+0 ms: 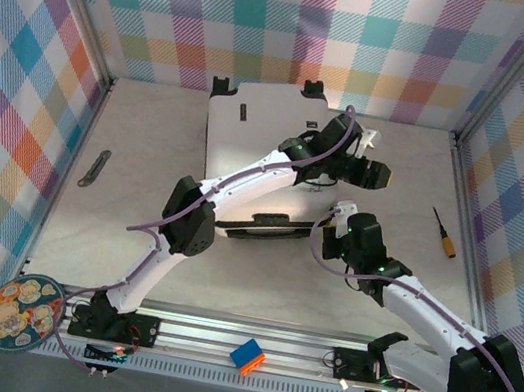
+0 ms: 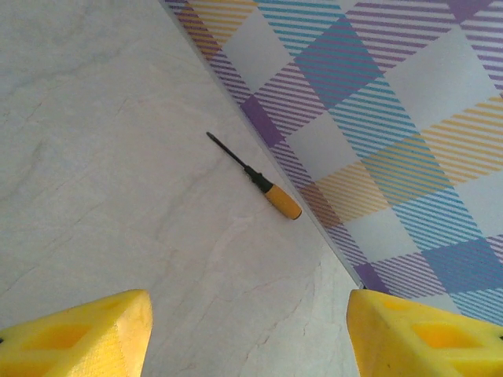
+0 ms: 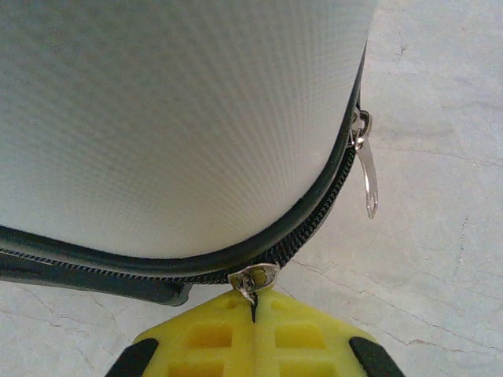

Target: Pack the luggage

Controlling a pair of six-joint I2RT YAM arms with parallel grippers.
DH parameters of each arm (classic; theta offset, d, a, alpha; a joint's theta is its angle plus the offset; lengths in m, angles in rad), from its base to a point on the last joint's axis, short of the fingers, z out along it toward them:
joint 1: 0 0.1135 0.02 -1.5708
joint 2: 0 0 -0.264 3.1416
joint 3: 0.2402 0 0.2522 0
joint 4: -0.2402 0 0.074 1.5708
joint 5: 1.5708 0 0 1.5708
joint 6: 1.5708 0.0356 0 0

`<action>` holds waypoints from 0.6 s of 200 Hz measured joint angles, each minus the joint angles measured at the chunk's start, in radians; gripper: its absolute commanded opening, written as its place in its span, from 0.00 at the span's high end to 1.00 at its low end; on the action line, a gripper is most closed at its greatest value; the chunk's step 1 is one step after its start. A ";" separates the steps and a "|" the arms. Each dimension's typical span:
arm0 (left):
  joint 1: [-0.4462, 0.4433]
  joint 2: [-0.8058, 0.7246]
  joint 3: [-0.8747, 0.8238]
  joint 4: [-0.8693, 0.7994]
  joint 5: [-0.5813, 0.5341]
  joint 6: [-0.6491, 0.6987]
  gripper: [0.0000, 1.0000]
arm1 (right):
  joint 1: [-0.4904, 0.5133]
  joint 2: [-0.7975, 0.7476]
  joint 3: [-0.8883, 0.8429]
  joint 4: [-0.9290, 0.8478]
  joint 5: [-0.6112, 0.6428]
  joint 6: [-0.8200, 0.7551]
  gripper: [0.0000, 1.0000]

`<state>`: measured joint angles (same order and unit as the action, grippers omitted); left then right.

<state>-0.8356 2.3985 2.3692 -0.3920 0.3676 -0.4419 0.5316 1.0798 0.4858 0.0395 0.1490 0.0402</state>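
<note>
Right wrist: 1 luggage, 2 zipper pulls.

My top camera looks down from above and behind me over the whole tabletop. My left wrist view faces the right wall from well off, sharing the screwdriver with it. My right wrist view sits close against the luggage — at its zipper seam.

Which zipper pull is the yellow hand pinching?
The lower zipper pull, at the luggage's rounded corner, is caught in the shut right hand. The other zipper pull dangles free on the right.
</note>
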 measured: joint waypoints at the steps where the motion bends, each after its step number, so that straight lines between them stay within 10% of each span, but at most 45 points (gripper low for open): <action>1: 0.000 0.001 0.002 0.000 -0.002 0.000 0.33 | 0.000 0.000 0.000 0.000 0.000 0.000 1.00; 120: -0.002 -0.185 -0.320 0.152 -0.008 0.029 0.36 | -0.011 0.002 0.000 0.004 -0.037 -0.026 1.00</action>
<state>-0.8375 2.2131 2.0495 -0.2398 0.3599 -0.4129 0.5209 1.0817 0.4858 0.0433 0.1123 0.0143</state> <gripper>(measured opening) 0.641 0.054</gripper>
